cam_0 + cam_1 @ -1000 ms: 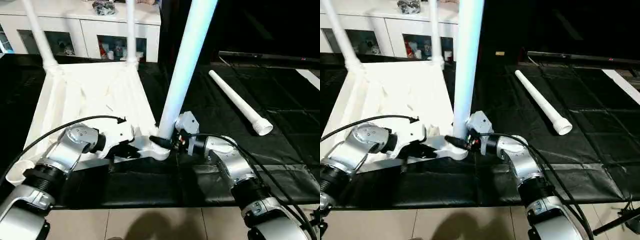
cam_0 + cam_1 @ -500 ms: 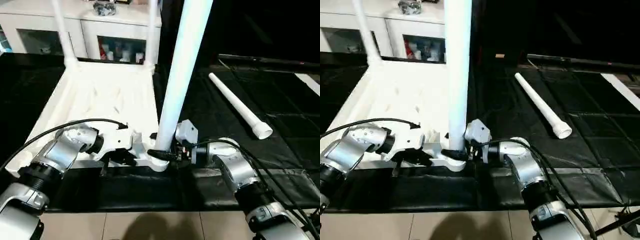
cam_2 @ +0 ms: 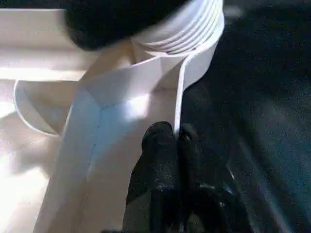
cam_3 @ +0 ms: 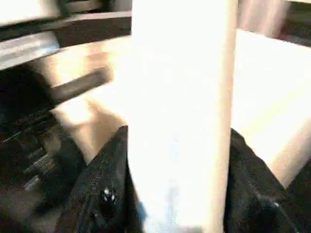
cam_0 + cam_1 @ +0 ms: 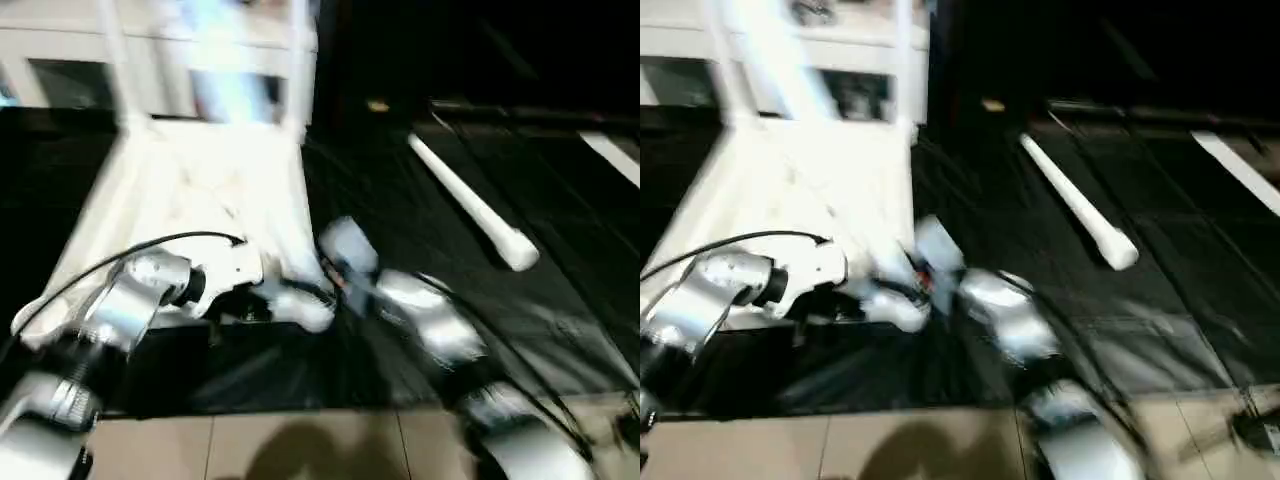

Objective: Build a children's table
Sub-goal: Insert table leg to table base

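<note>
Table top: the white plastic table top [image 5: 190,200] lies upside down on the black mat [image 5: 560,300], ribbed underside up. It serves as the landmark below.
Near corner socket: the round ribbed socket [image 3: 192,29] sits at the table top's corner nearest the robot, toward its right side; both claws meet there.
Left claw: the left claw [image 3: 170,138] is closed tight, its two black fingers [image 3: 158,145] pinching the thin white edge wall of the table top just beside that socket. In the head views its silver forearm [image 5: 120,310] reaches in over the table top's near edge.
Right claw: the right claw [image 4: 177,194] is closed, one black finger on each side of a white tube leg [image 4: 180,107], gripping it. The head views smear this arm [image 5: 420,320] and the leg it holds into a pale streak, so the leg's exact tilt cannot be told.
Fitted legs: two white legs [image 5: 118,70] stand upright at the table top's far corners.
Spare leg: a fourth white tube leg [image 5: 470,205] lies flat on the mat, well apart from the table top on the robot's right, its wider ribbed end toward the robot.
Cabinet: a white cabinet [image 5: 60,70] with glass doors stands beyond the table top's far edge.
Floor: pale tiles [image 5: 300,445] show in front of the mat, on the robot's side of the table top.
</note>
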You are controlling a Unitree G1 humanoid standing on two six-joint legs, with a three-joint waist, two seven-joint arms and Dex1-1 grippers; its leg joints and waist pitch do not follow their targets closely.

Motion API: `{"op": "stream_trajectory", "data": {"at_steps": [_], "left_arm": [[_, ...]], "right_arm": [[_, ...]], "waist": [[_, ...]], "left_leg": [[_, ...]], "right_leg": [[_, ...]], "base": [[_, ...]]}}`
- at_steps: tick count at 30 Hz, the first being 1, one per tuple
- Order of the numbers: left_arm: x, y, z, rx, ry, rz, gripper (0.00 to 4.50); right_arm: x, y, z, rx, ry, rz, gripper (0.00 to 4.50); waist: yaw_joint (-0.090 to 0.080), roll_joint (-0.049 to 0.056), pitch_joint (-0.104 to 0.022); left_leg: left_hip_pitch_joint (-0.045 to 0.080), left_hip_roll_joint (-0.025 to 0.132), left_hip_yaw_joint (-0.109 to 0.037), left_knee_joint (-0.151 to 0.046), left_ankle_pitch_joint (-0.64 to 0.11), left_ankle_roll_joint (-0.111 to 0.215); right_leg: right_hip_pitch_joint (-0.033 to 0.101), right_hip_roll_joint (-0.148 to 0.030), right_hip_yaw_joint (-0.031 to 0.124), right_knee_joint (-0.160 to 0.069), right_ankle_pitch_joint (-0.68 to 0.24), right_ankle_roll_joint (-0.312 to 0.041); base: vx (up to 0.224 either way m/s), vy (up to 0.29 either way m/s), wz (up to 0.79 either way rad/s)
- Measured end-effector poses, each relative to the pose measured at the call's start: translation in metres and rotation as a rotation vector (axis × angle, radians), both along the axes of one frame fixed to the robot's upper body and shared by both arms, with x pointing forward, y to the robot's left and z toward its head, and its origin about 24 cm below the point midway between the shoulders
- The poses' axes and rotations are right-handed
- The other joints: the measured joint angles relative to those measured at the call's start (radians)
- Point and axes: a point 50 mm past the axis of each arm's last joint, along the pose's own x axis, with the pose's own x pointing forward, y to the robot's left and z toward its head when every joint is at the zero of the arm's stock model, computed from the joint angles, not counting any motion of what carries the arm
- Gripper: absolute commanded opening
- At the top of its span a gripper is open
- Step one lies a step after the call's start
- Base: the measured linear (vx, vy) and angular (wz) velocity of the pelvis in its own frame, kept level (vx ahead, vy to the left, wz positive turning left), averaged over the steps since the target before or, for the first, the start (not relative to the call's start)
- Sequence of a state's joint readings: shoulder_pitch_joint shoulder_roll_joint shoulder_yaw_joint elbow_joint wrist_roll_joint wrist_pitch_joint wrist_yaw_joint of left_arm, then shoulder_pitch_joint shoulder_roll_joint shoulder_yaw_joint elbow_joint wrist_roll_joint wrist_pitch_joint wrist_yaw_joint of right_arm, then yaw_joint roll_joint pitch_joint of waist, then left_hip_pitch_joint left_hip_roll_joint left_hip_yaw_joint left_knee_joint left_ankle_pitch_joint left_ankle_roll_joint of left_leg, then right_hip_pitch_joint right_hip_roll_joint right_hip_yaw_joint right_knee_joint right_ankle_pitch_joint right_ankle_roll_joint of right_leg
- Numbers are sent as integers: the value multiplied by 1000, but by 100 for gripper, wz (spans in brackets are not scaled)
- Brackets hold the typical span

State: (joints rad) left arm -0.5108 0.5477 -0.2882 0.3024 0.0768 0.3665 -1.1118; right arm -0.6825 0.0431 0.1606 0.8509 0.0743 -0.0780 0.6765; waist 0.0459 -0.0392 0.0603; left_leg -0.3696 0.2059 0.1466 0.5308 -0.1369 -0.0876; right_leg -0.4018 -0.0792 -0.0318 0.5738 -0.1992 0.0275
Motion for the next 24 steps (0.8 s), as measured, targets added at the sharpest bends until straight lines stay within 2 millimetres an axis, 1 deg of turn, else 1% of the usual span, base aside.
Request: {"op": "stream_trajectory", "data": {"at_steps": [1, 2, 3, 5, 7, 8, 10, 12, 15, 18, 19, 21, 23, 24], "left_arm": [[-3, -3, -1, -19, 3, 42, 0], [-7, -6, -1, -47, 2, 114, 0], [-10, -10, -2, -66, 0, 152, 0], [-15, -19, -3, -95, -3, 227, 0], [-16, -23, -2, -99, -17, 246, 0], [-17, -24, -1, -97, -25, 249, 0], [-16, -25, -1, -85, -39, 255, 0], [-14, -25, -1, -64, -71, 228, 0], [-10, -24, -1, -54, -98, 205, 0], [-5, -17, 0, -24, -131, 196, 0], [-3, -14, 0, -17, -143, 187, 0], [1, -5, 2, 8, -168, 155, 0], [7, 5, 5, 33, -179, 138, 0], [9, 9, 5, 41, -183, 140, 0]], "right_arm": [[3, 3, 1, 8, 11, -37, 191], [8, 5, 2, 25, 37, -104, 191], [10, 5, 2, 36, 53, -148, 191], [15, 6, 2, 64, 93, -226, 191], [16, 5, 3, 72, 93, -250, 191], [17, 5, 4, 76, 93, -254, 191], [19, 3, 5, 90, 97, -263, 191], [20, -4, 6, 113, 81, -266, 191], [20, -11, 7, 165, 69, -263, 191], [18, -15, 10, 219, 53, -238, 191], [18, -21, 11, 241, 46, -242, 191], [17, -41, 12, 299, 46, -272, 191], [16, -59, 17, 357, 31, -290, 191], [16, -62, 21, 372, 23, -287, 191]], "waist": [[-10, 3, 3], [-19, 0, 5], [-23, 0, 7], [-35, -8, 10], [-41, -14, 15], [-40, -17, 17], [-38, -18, 16], [-32, -19, 16], [-26, -16, 18], [-22, -14, 19], [-18, -14, 19], [-11, -12, 20], [-8, -11, 21], [-8, -10, 21]], "left_leg": [[-1, 0, -3, 0, 0, 0], [-2, -1, -4, 0, 0, 0], [-2, -1, -4, 0, 0, 0], [-3, 0, -4, 0, 0, 0], [-2, 2, -5, 0, 0, 0], [-2, 2, -6, 0, 0, 0], [-2, 3, -7, -1, 0, 0], [-2, 3, -6, -1, 0, 0], [-2, 3, -5, -1, 0, 0], [-2, 3, -5, -1, 0, 0], [-3, 3, -5, -1, 0, 0], [-4, 3, -3, -1, 0, 0], [-5, 3, 1, -1, 0, 0], [-5, 2, 2, 0, 0, 0]], "right_leg": [[3, -2, -8, -4, -4, -6], [3, -6, -15, -7, -5, -9], [1, -9, -19, -10, -5, -9], [-1, -14, -30, -16, -5, -9], [-1, -15, -35, -19, -5, -9], [-1, -14, -37, -19, -5, -9], [-1, -14, -37, -19, -5, -9], [-1, -15, -37, -19, -5, -9], [-2, -15, -36, -19, -5, -9], [-5, -14, -37, -19, -5, -10], [-6, -14, -37, -19, -5, -10], [-9, -14, -35, -19, -4, -12], [-12, -14, -31, -19, -1, -16], [-13, -14, -30, -18, 4, -24]], "base": [[-40, 53, -20], [-24, 56, -26], [-24, 56, -26], [-18, 21, -11], [0, 0, 0], [0, 0, 0], [0, 0, 0], [0, 0, 0], [0, 0, 0], [0, 0, 0], [0, 0, 0], [0, 0, 0], [0, 0, 0], [0, 0, 0]]}}
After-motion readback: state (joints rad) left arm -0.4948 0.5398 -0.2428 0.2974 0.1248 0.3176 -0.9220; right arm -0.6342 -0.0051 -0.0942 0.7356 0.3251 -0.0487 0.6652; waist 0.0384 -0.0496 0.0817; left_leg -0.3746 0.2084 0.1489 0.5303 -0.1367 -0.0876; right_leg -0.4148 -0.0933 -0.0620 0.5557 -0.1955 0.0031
